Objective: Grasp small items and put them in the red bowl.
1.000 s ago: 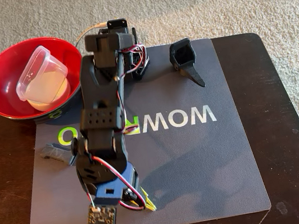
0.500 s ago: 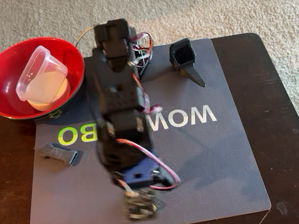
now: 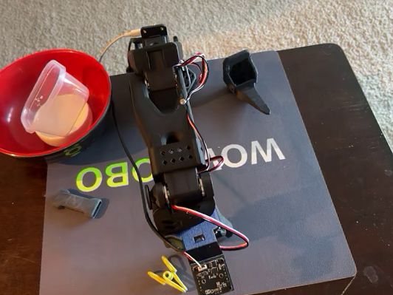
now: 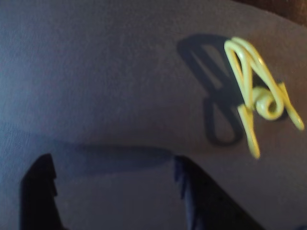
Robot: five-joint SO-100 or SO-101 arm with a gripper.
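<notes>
A single black robot arm reaches toward the bottom of the fixed view, its claw hanging low over a grey mat that covers a dark wooden surface. In the wrist view the two dark fingers enter from the bottom edge, spread wide with bare mat between them and nothing held. A yellow clothespin lies on the mat in the upper right of that view, up and to the right of the right-hand finger and clear of the gap; in the fixed view the same clothespin sits at lower centre, just left of the small circuit board on the wrist. The step in hand appears to be lining up on this clothespin. The next move likely calls for shifting the claw sideways until the pin lies between the fingers, lowering, then closing on it. Farther up the fixed view, a small dark grey clip rests near the mat's left edge. Beyond the arm's base, at upper right of the mat, lies a black pointed scoop-shaped plastic part. At upper left stands the red bowl, which already holds a clear square plastic tub tilted on a small white bowl.
</notes>
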